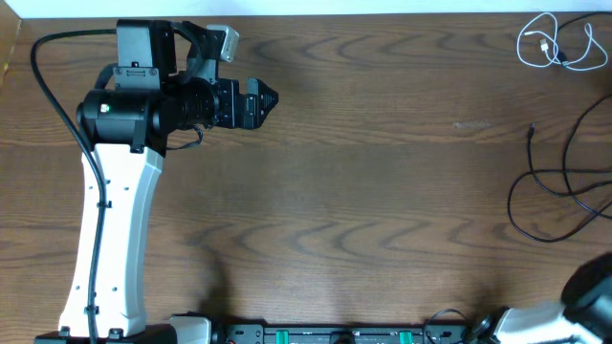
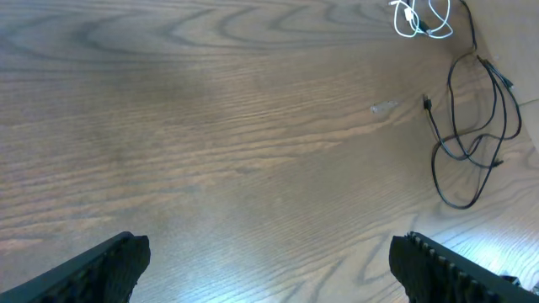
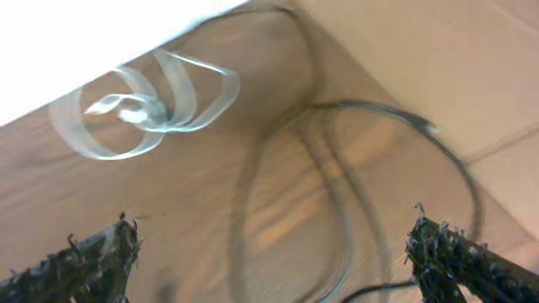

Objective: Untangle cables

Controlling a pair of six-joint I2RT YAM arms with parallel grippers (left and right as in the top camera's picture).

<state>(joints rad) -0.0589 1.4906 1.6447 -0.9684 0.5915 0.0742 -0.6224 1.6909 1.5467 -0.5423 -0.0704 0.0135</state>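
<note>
The white cable (image 1: 555,43) lies coiled at the table's far right corner. The black cables (image 1: 533,153) sprawl in loose loops just in front of it, running off the right edge. My left gripper (image 1: 268,98) hovers far off at the back left, open and empty, its fingers (image 2: 109,269) wide apart over bare wood; its view shows the white cable (image 2: 421,18) and the black cables (image 2: 461,204) in the distance. My right gripper (image 3: 269,252) hangs open above the blurred black cables (image 3: 379,109), with the white cable (image 3: 143,109) beyond it. Nothing sits between its fingers.
The wooden table (image 1: 382,191) ends at a white strip along the back. A tan surface (image 3: 438,59) borders the table by the cables. The right arm's body (image 1: 588,296) shows at the front right corner. A thick black lead (image 1: 57,76) loops behind the left arm.
</note>
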